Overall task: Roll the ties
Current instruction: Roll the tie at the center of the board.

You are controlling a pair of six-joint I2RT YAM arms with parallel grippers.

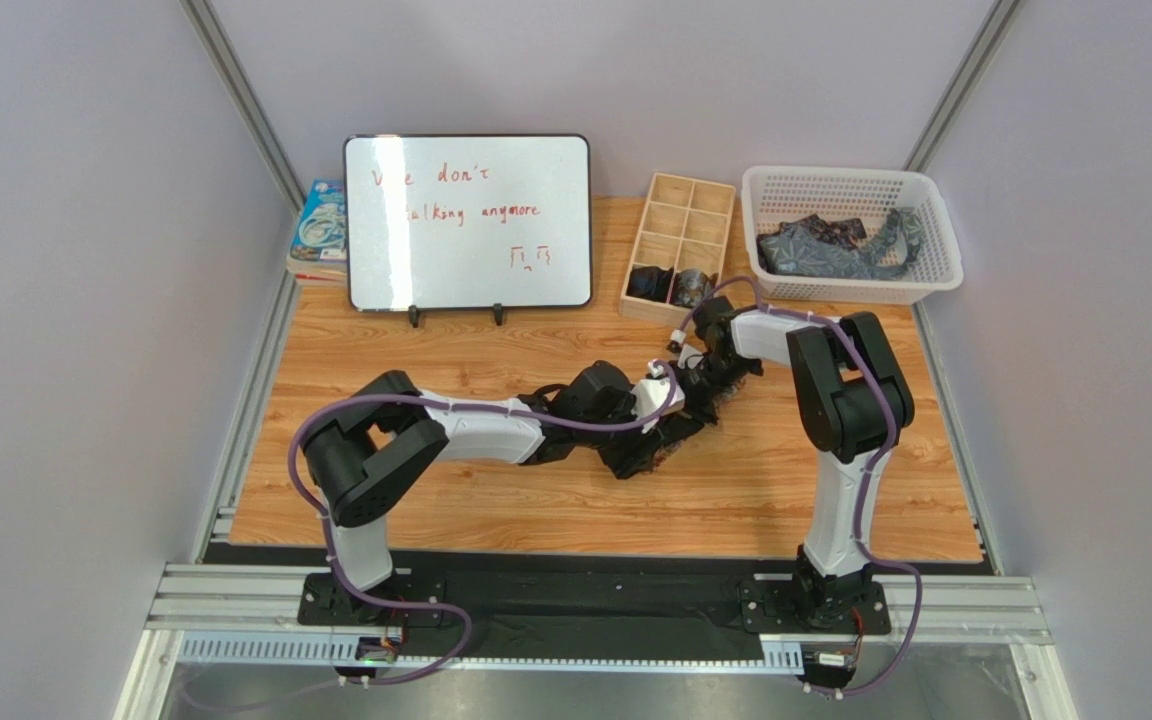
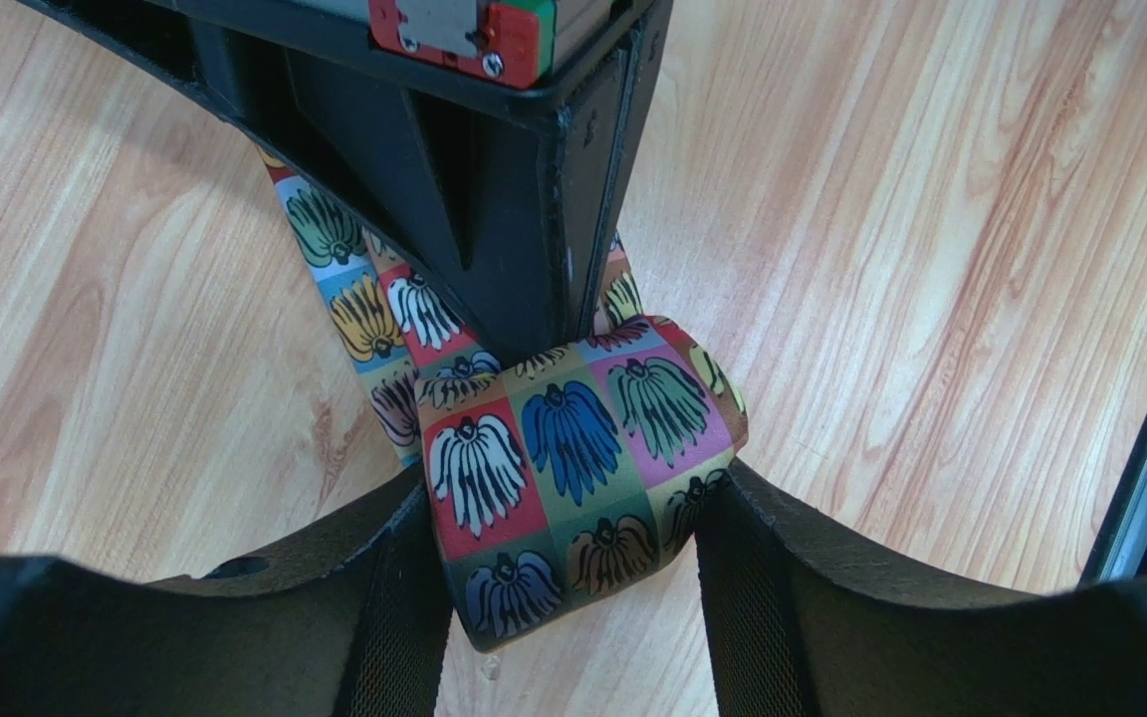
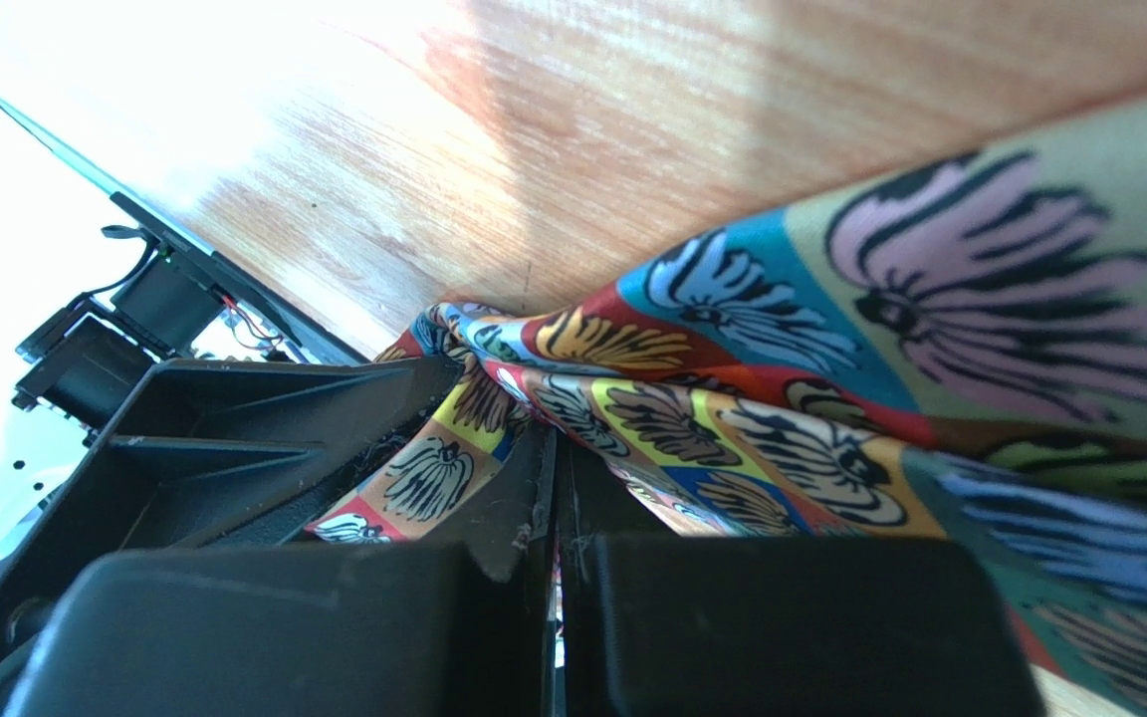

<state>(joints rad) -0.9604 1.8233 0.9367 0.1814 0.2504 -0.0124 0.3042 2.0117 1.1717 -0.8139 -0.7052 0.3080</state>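
Left wrist view: multicoloured checker-print fabric necktie, one end wound into a short roll, lying on the pale wood-grain table. The roll sits between the fingers of the left pincer, which press it on both sides at a medium spread. The unrolled length runs away beyond the fingertips, under the right pincer.

Right pincer: black, jaws closed tight together, tip down at the far edge of the roll. Right wrist view shows printed cloth bunched around its tips; whether any is pinched cannot be told.

Top external view: beyond both pincers stands a partitioned wooden box with dark rolled ties in its nearest compartments. Further right of the right pincer, a white plastic basket holds loose dark ties.
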